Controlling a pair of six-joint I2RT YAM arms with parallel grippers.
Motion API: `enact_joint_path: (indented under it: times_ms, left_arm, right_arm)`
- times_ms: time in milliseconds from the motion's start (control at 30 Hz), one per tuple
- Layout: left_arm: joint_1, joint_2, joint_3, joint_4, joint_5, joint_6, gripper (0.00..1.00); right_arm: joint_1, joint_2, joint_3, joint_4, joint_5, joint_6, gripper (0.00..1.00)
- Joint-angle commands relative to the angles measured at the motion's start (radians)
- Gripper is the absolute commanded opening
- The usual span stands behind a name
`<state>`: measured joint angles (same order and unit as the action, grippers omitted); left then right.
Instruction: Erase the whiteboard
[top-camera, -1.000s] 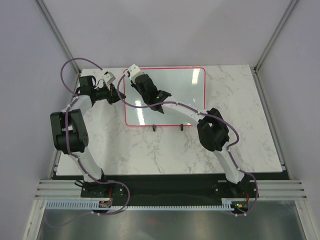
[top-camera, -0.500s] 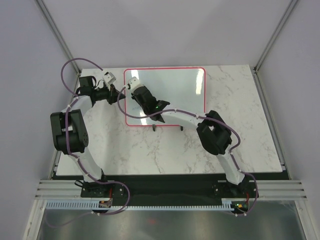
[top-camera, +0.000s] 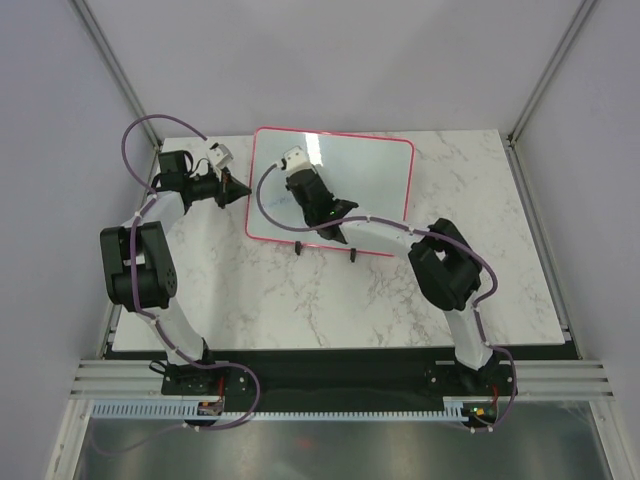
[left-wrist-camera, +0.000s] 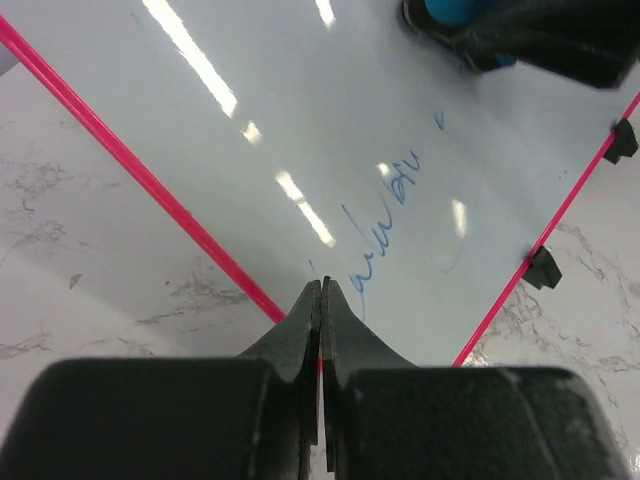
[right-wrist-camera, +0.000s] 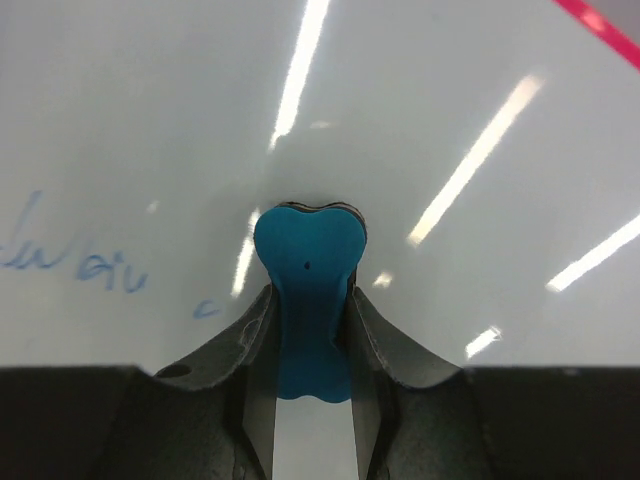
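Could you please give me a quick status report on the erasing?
Left gripper shut at edge of large glossy white red-framed whiteboard, grip unclear. Right gripper shut on small blue eraser, on the board. Faint blue handwriting unwiped. No obstruction seen.

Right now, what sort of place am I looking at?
Probably a robot lab cell: left arm and right arm bolted at a marble-look table, plain walls, metal posts, red-framed whiteboard.

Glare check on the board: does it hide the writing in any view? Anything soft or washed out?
Left wrist: diagonal light streaks cross the whiteboard, mostly clear of the blue handwriting, which stays visible; the left pincer, close to the lens, looks soft. Right wrist: similar streaks, blue eraser clear, writing faint at the left edge. Top external: glare patch near the board's top, writing faintly visible.
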<state>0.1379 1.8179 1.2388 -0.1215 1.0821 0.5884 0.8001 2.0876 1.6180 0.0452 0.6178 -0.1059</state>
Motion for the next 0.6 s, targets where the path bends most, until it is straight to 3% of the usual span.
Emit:
enact_joint_path:
  times_ms: [0, 167, 300, 333, 433, 567]
  left_arm:
    - [-0.003, -0.019, 0.004, 0.022, 0.032, 0.03, 0.02]
    - [-0.003, -0.015, -0.004, 0.022, 0.032, 0.022, 0.02]
    - [0.006, -0.025, 0.014, 0.022, 0.035, -0.015, 0.06]
    - [0.012, -0.01, 0.04, 0.022, 0.035, -0.028, 0.22]
    - [0.045, 0.046, 0.131, 0.022, 0.058, -0.113, 0.56]
    - [0.058, 0.179, 0.244, 0.006, 0.114, -0.209, 0.71]
  right_arm:
    - [0.089, 0.012, -0.012, 0.06, -0.012, -0.017, 0.0]
    - [0.106, -0.035, -0.205, 0.165, 0.037, 0.015, 0.0]
    - [0.106, -0.057, -0.239, 0.171, 0.04, 0.021, 0.0]
    - [0.106, -0.058, -0.24, 0.171, 0.042, 0.025, 0.0]
    - [0.106, -0.06, -0.247, 0.171, 0.039, 0.031, 0.0]
    - [0.106, -0.067, -0.27, 0.177, 0.036, 0.038, 0.0]
